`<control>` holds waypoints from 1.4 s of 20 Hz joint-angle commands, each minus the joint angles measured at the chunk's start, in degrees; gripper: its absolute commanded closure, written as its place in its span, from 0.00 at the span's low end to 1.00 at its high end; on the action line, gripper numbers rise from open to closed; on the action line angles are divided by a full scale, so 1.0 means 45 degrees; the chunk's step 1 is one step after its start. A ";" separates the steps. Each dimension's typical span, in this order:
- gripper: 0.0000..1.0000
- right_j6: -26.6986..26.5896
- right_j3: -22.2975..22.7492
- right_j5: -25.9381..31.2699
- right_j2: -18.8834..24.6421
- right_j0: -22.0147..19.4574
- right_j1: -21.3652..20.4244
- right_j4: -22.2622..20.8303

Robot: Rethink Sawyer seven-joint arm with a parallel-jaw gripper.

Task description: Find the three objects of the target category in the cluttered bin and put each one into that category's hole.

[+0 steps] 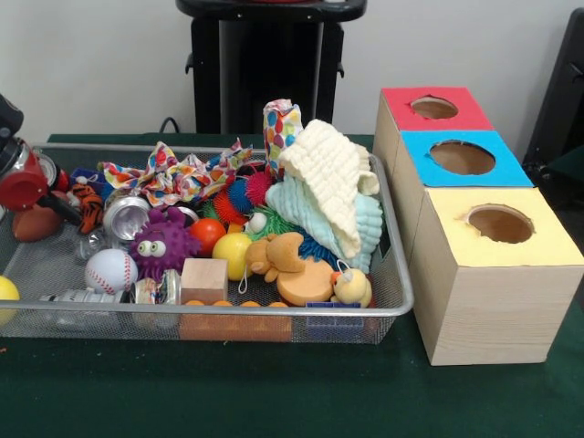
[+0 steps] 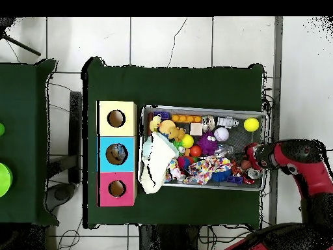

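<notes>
A: Why is the gripper (image 1: 27, 187) parked at that end of the mesh bin (image 1: 392, 274)?

B: My guess is it is working the clutter from the end farthest from the three-hole box (image 2: 116, 154). It hangs over the bin's corner, just above the football (image 1: 35, 222) and the tiger toy (image 1: 88, 208). It is closed, but whether it is holding something, I cannot tell; the arm's red body hides the tip in both views.

A: And the target things?

B: The category isn't shown, so I can't name them. Everything is piled in the bin: the baseball (image 1: 110, 270) and purple fuzzy monster (image 1: 163, 243) sit near the gripper, while the cream cloth (image 1: 330, 182) lies heaped at the far end, beside the box.

A: Room to move?

B: Tight inside. Toys touch one another and press against the rim. Above the pile it is free, and the yellow hole (image 1: 499, 223), blue hole (image 1: 462, 157) and red hole (image 1: 433, 108) face straight up, unobstructed. The counter (image 1: 274, 392) is bare along the bin's long side.
</notes>
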 commanded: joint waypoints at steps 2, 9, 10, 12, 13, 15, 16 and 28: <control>1.00 -0.0391 -0.0466 -0.0070 0.0917 0.0171 0.0352 -0.0530; 1.00 -0.0420 -0.0507 -0.0119 0.0942 0.0158 0.0410 -0.0560; 1.00 -0.0422 -0.0542 -0.0117 0.0934 0.0165 0.0419 -0.0574; 1.00 -0.0435 -0.0535 -0.0098 0.0925 0.0166 0.0404 -0.0585; 1.00 -0.0432 -0.0562 -0.0100 0.0922 0.0168 0.0424 -0.0589; 1.00 -0.0426 -0.0600 -0.0100 0.0918 0.0174 0.0454 -0.0592; 1.00 -0.0428 -0.0721 -0.0086 0.0929 0.0170 0.0546 -0.0590; 1.00 -0.0460 -0.0415 -0.0448 0.0673 0.0005 0.0315 -0.0732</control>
